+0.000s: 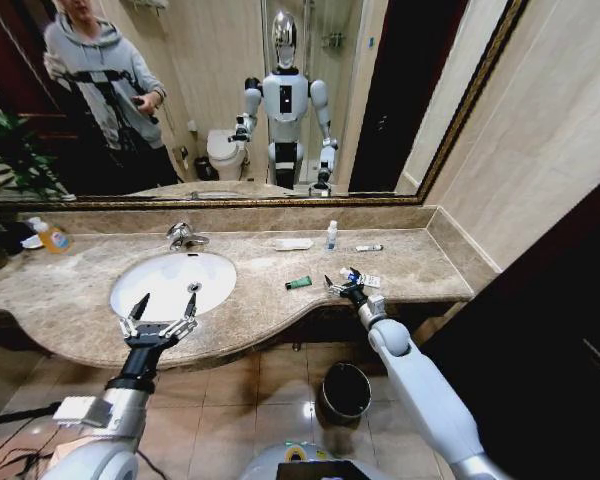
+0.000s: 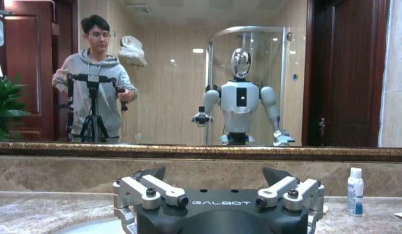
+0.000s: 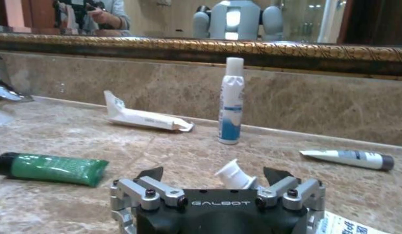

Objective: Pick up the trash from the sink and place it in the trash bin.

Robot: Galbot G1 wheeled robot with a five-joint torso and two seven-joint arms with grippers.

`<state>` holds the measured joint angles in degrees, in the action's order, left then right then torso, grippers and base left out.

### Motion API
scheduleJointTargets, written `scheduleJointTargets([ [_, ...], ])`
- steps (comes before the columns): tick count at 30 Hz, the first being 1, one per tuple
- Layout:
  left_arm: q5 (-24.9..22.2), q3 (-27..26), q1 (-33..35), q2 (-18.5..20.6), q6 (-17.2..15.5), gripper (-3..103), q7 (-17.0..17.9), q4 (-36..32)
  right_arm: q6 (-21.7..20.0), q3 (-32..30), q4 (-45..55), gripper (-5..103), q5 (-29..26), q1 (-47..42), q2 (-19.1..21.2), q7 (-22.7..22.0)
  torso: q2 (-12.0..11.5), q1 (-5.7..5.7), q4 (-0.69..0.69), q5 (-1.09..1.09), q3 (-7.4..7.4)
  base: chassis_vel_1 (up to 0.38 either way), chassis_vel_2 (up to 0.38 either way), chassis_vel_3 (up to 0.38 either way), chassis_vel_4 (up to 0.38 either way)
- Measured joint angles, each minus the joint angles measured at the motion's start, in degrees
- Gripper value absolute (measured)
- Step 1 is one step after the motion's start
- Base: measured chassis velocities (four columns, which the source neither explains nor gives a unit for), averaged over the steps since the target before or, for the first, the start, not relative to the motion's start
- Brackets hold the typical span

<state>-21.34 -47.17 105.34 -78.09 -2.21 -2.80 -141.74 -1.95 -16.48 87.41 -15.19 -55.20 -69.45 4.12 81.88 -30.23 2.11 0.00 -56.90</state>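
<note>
right gripper (image 1: 346,288) spread around white-blue tube (image 3: 232,175) at center-right of counter. left gripper (image 1: 160,322) spread, lower left, over sink (image 1: 140,275) front rim.

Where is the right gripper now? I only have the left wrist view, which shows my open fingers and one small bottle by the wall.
Observer: The right gripper is open, low over the counter to the right of the basin, its fingers on either side of the capped end of a white-blue tube.
Operator: Any other trash near it?
Observer: A green tube lies flat on the counter between the basin and that gripper.
Operator: And the bin?
Observer: The trash bin stands on the floor in front of the counter, roughly below the right gripper.
</note>
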Motion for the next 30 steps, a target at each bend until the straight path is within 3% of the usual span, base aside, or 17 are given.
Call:
scheduleJointTargets([
  [9, 0.0, 0.0, 0.0, 0.0, 0.0, 100, 0.0, 0.0, -0.1, -0.1, -0.1, 82, -0.3, 0.3, 0.2, -0.5, 0.0, 0.00, 0.00, 0.00, 0.00, 0.000, 0.000, 0.000, 0.000],
  [10, 0.0, 0.0, 0.0, 0.0, 0.0, 100, 0.0, 0.0, -0.1, -0.3, 0.0, 71, -0.3, 0.2, 0.2, -0.5, 0.0, 0.00, 0.00, 0.00, 0.00, 0.000, 0.000, 0.000, 0.000],
  [11, 0.0, 0.0, 0.0, 0.0, 0.0, 100, 0.0, 0.0, -0.1, -0.4, 0.1, 71, -0.3, 0.0, 0.2, -0.5, 0.0, 0.00, 0.00, 0.00, 0.00, 0.000, 0.000, 0.000, 0.000],
  [14, 0.0, 0.0, 0.0, 0.0, 0.0, 100, 0.0, 0.0, 0.0, -1.0, 0.3, 54, -0.5, -0.8, -0.2, -0.6, 0.0, 0.00, 0.00, 0.01, 0.00, 0.000, 0.000, 0.000, 0.000],
  [21, 0.0, 0.0, 0.0, 0.0, 0.0, 100, 0.0, 0.0, 0.3, -1.6, 0.6, 35, -0.5, -1.3, -0.1, -0.6, 0.0, 0.00, 0.00, 0.00, 0.00, 0.000, 0.000, 0.000, 0.000],
  [30, 0.0, 0.0, 0.0, 0.0, 0.0, 100, 0.0, 0.0, 0.7, -3.2, 2.1, 33, -1.4, -2.0, 0.9, -0.1, 0.0, 0.00, 0.00, 0.00, 0.00, 0.000, 0.000, 0.000, 0.000],
])
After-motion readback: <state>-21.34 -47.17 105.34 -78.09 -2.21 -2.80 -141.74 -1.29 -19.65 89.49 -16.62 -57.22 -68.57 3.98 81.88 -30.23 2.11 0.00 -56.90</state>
